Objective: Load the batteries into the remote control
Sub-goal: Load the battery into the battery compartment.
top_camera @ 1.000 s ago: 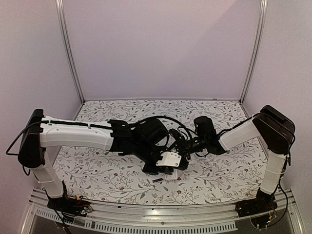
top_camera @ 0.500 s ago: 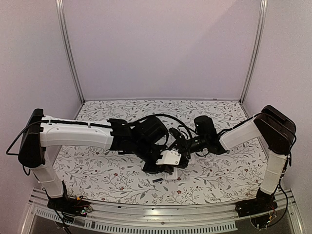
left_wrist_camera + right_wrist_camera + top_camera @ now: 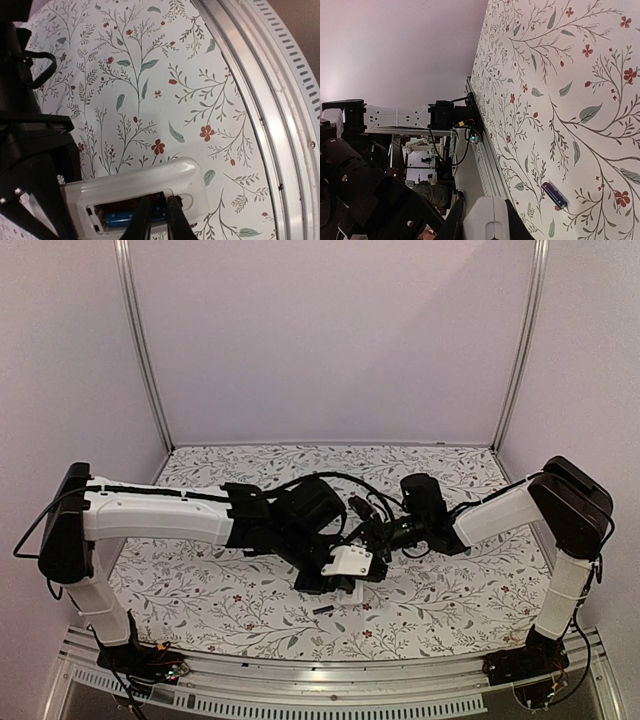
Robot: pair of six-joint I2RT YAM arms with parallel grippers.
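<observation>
The right jaws are clenched on one end of the small slim white plastic remote control (image 3: 190, 175), with its open back facing up. Whether it rests on the floral-printed bench (image 3: 150, 75) or hangs just over it I cannot tell. The grip is presumably there so the remote cannot slide while the other arm works.

The left jaws bear down on the recessed battery bay (image 3: 97, 212), drawn almost together with only a slit between them. They grasp nothing I can make out, and look set to press rather than pick. Under their tips the tiny bright blue battery (image 3: 120, 218) lies lengthwise in the bay. The second battery, a tiny dark cylinder with a pale tip (image 3: 555, 195), lies loose on the bench near the remote, apart from both jaws — so I judge the job about half done.

Much is hidden. From overhead, the left arm (image 3: 160, 515) and right arm (image 3: 495, 515) crowd over the remote. The left wrist view cuts off the bay's lower edge, and whether the blue battery is fully seated — or the slot beside it free — cannot be read.
</observation>
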